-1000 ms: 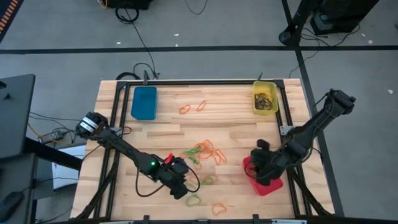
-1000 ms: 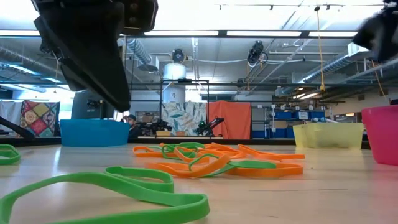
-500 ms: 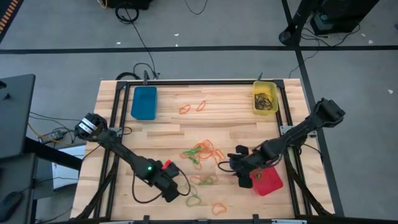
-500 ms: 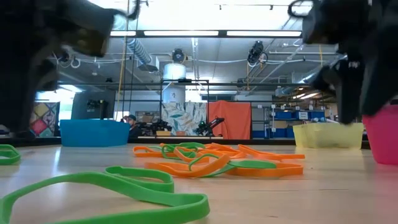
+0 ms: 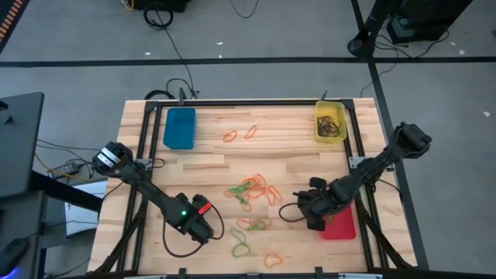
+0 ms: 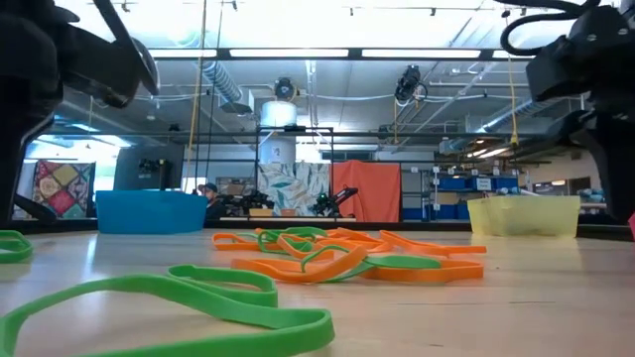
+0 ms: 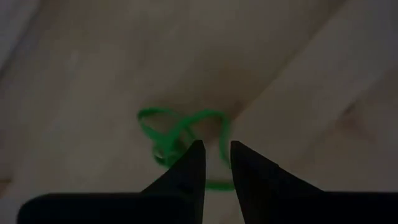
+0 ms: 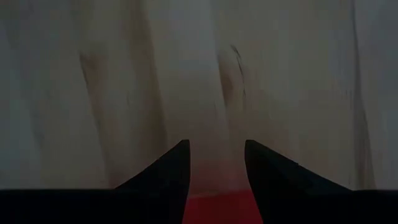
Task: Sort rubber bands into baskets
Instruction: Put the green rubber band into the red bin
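Orange and green rubber bands lie in a heap [image 5: 252,190] at mid-table, also in the low view [image 6: 347,253]. Loose rubber bands lie near the front edge [image 5: 242,249] and at the far middle [image 5: 240,134]. The blue basket [image 5: 180,128] stands far left, the yellow basket [image 5: 330,122] far right, and the red basket [image 5: 339,223] near right. My left gripper [image 5: 198,226] points down at the near left. Its fingers [image 7: 216,155] are narrowly open just above a green rubber band [image 7: 177,130] lying flat. My right gripper [image 5: 311,212] hangs open [image 8: 217,152] beside the red basket's left side.
A black frame rail [image 5: 248,101] runs along the table's far edge and down both sides. Bare wood [image 5: 209,167] lies between the blue basket and the heap. A large green rubber band [image 6: 179,302] lies close to the low camera.
My left gripper has gone toward the table's left edge, away from the loose bands near the front, and tipped until it points straight down. My right gripper has sunk lower beside the red basket.
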`<action>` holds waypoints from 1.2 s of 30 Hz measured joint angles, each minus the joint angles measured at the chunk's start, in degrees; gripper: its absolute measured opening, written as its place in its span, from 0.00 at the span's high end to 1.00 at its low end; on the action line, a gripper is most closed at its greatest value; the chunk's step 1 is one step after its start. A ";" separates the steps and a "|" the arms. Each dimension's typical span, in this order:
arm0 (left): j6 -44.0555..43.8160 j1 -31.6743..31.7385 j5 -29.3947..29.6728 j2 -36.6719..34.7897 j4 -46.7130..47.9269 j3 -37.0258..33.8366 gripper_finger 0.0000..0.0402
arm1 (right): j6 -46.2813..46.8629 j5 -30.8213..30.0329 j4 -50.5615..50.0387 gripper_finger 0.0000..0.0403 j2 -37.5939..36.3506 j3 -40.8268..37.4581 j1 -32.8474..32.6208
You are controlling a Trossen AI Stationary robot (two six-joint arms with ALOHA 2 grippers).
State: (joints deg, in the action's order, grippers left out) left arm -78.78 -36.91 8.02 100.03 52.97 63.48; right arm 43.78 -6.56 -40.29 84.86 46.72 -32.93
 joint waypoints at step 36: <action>-4.08 -2.97 3.60 -0.32 -3.54 -8.95 0.50 | 2.73 -19.79 1.76 0.59 -0.20 0.00 -7.65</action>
State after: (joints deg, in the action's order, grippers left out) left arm -82.87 -39.88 11.62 99.71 49.43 54.53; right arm 46.51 -26.35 -38.53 84.66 46.72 -40.58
